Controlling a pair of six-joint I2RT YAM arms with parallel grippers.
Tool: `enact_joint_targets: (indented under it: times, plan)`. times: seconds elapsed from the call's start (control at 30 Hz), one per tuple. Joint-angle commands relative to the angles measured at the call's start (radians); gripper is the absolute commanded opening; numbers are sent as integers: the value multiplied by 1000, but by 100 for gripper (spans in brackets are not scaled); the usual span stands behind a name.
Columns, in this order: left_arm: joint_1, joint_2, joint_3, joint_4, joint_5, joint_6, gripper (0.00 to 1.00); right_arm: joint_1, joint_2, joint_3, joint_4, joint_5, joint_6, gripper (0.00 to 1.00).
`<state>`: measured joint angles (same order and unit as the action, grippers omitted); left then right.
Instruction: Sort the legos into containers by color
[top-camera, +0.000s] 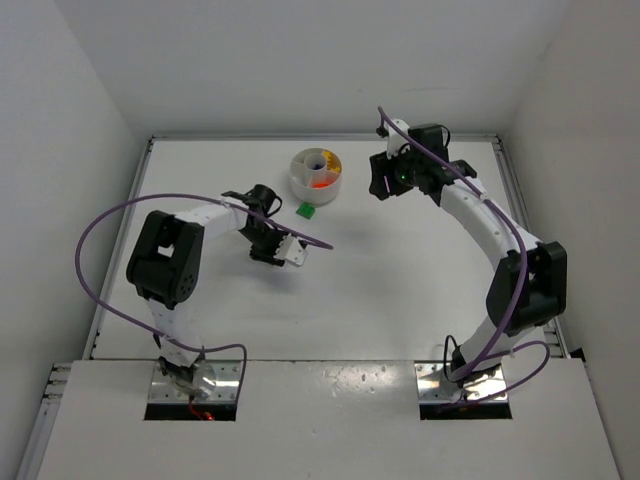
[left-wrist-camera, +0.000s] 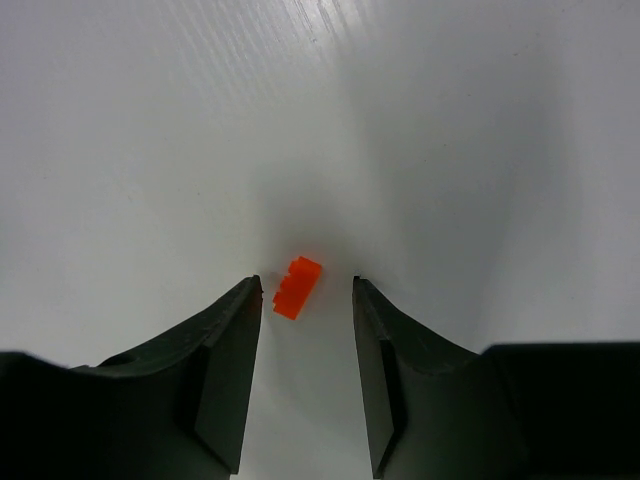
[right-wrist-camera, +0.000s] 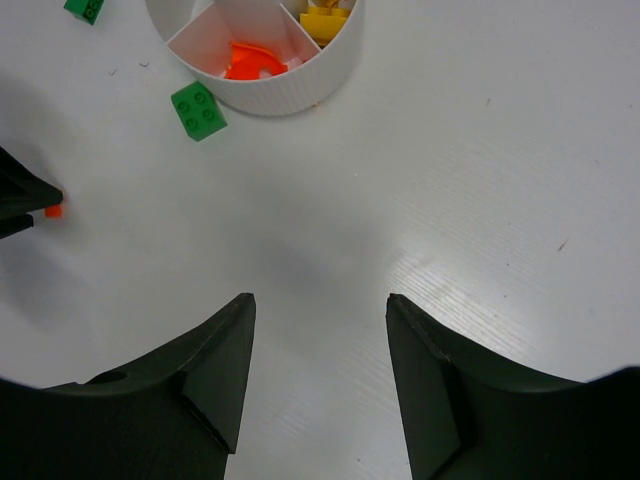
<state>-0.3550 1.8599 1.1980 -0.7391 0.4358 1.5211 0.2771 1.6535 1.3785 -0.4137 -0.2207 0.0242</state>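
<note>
Two views catch the orange-red brick (left-wrist-camera: 298, 287). The left wrist view shows it lying on the white table (left-wrist-camera: 150, 120) between the tips of the left gripper (left-wrist-camera: 306, 284). The jaws stand partly apart with nothing clamped: the brick sits close by the left-hand tip, with bare table between it and the other. The right wrist view shows the same brick only as a speck at its left edge, far to the left of the jaws of the right gripper (right-wrist-camera: 320, 300). Those jaws are spread wide over bare table and hold nothing. Ahead of them, slightly left, stands the white dish (right-wrist-camera: 290, 90), with an orange piece (right-wrist-camera: 250, 62) in one wedge and yellow pieces (right-wrist-camera: 325, 22) in the next. A green brick (right-wrist-camera: 198, 110) lies just beside the dish wall, and a second green brick (right-wrist-camera: 83, 8) lies at the top edge. Only the top view shows a purple bit (top-camera: 318, 160) in the centre well.
</note>
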Motion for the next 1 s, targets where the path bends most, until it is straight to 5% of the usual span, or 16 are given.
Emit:
enact_joint_targets:
  times: [0.0, 0.67, 0.83, 0.97]
  plan:
    - [-18, 27, 35, 3, 3, 45, 47, -3, 3, 30, 16, -16, 0, 56]
    - [-56, 182, 100, -141, -143, 108, 24, -3, -6, 21, 16, -16, -9, 56]
    - [-65, 171, 124, -138, -125, -10, 14, -3, -15, 11, 16, -16, -9, 56]
    - [-65, 96, 195, -117, 24, -174, 9, -3, -24, 2, 16, -16, -9, 56]
